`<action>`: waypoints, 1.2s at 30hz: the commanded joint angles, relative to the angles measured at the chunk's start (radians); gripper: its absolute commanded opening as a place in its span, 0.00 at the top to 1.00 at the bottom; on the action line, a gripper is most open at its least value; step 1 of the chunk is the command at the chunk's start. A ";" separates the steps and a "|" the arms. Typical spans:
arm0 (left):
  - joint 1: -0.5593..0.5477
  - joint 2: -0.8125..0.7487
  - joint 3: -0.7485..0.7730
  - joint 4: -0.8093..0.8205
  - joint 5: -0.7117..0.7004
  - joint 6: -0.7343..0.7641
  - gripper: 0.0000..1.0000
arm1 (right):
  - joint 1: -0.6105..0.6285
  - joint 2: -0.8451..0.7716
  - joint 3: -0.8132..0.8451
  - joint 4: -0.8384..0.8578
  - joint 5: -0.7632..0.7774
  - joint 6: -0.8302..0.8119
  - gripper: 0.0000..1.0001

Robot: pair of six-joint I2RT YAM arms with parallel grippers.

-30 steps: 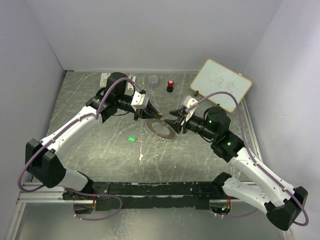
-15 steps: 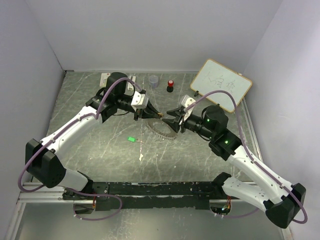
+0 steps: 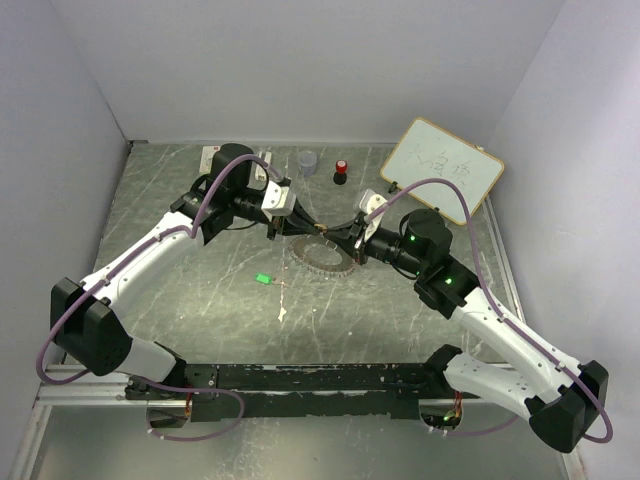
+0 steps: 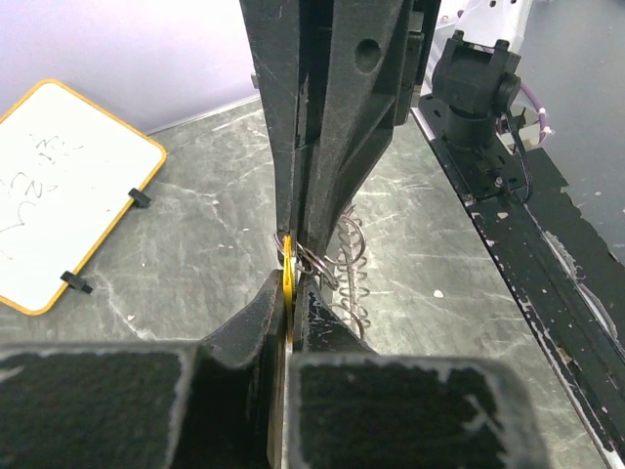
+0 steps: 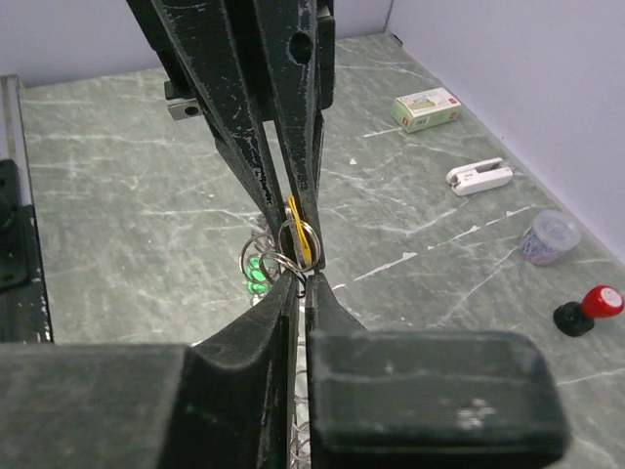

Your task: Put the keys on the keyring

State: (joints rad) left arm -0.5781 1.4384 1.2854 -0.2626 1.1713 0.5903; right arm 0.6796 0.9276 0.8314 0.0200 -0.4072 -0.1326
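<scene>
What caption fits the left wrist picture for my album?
The left hand, pinching the yellow key, meets the right hand tip to tip above the keyring.

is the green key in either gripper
No, the green key lies on the table, well apart from the left gripper and right gripper.

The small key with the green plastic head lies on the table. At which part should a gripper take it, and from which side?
Probably the green plastic head of the small key, coming straight down from above. The key lies alone on the grey table, and its head is the broadest part that shows.
</scene>
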 commanded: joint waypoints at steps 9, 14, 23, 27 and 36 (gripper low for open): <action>0.006 -0.050 -0.058 0.119 0.002 -0.034 0.93 | -0.006 -0.026 -0.029 0.113 0.043 0.087 1.00; 0.006 -0.088 -0.116 0.228 -0.062 -0.088 0.93 | -0.007 0.008 0.001 0.095 0.111 0.152 1.00; 0.004 -0.192 -0.247 0.448 -0.250 -0.170 0.93 | -0.018 0.031 0.004 0.117 0.191 0.234 1.00; 0.002 -0.236 -0.306 0.524 -0.323 -0.182 0.93 | -0.025 0.030 0.005 0.126 0.209 0.258 1.00; -0.046 -0.283 -0.372 0.597 -0.461 -0.139 0.93 | -0.039 0.044 0.019 0.149 0.214 0.301 1.00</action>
State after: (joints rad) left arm -0.6052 1.1995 0.9321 0.2241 0.7834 0.4335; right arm 0.6685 0.9710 0.8246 0.1379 -0.2649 0.1448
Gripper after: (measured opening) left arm 0.094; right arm 0.010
